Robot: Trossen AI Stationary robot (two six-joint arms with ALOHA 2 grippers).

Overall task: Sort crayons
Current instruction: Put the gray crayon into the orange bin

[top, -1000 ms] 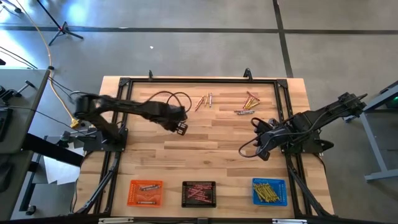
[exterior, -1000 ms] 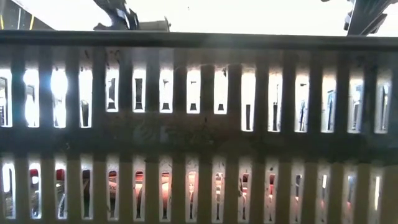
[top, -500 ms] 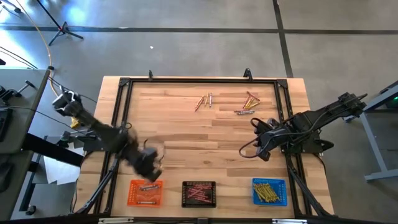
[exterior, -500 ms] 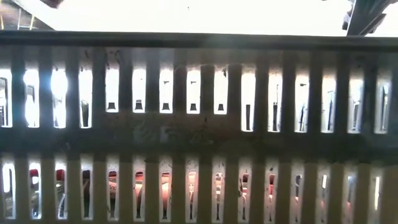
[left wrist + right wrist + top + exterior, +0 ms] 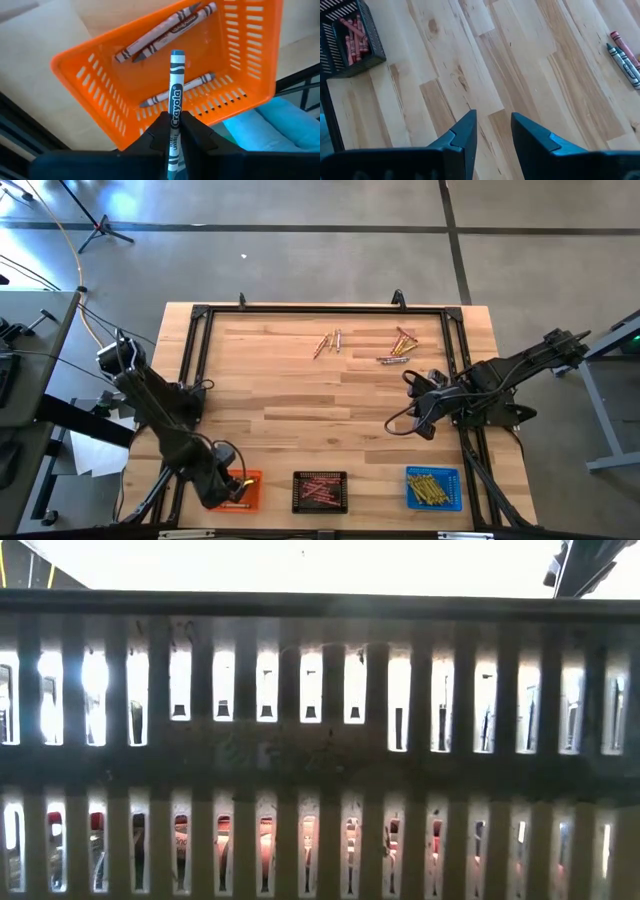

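Over the orange tray [image 5: 247, 478] at the lower left of the high view, the left gripper [image 5: 175, 131] pinches a light, stiff, waxy, snappable grey crayon [image 5: 174, 95] near its middle, while the right gripper [image 5: 493, 131] waits, jaws parted, empty.

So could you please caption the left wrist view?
Left claw holding a grey crayon over the orange tray.
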